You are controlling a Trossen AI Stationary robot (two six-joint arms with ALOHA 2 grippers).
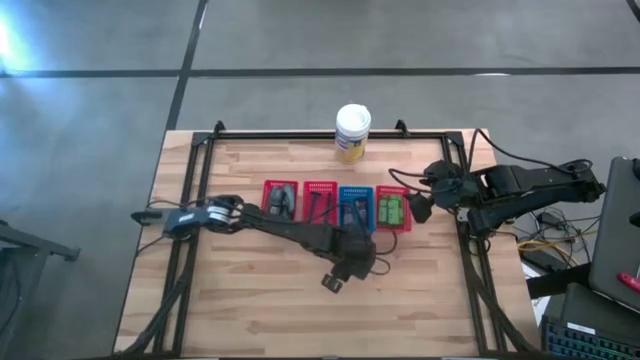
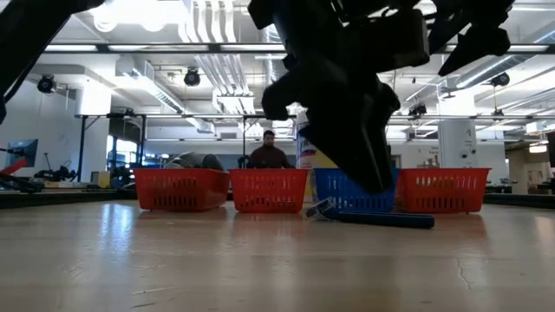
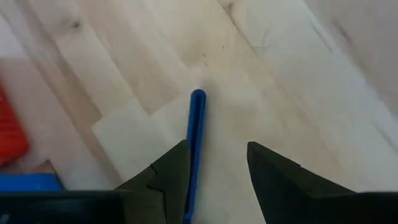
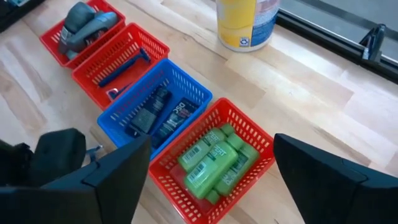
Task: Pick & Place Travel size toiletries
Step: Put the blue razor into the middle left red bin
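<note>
The left arm reaches across the table from its left side, and the left gripper (image 3: 217,168) points down close to the wood with its fingers apart. The right arm is folded at the right edge; the right gripper (image 4: 211,171) hangs there, its fingers spread wide.

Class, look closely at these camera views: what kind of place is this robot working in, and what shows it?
Probably a robotics lab or workshop. The wooden table sits in a metal frame on bare concrete floor, exposed ducts and strip lights run overhead, and a person sits among benches behind the baskets.
</note>
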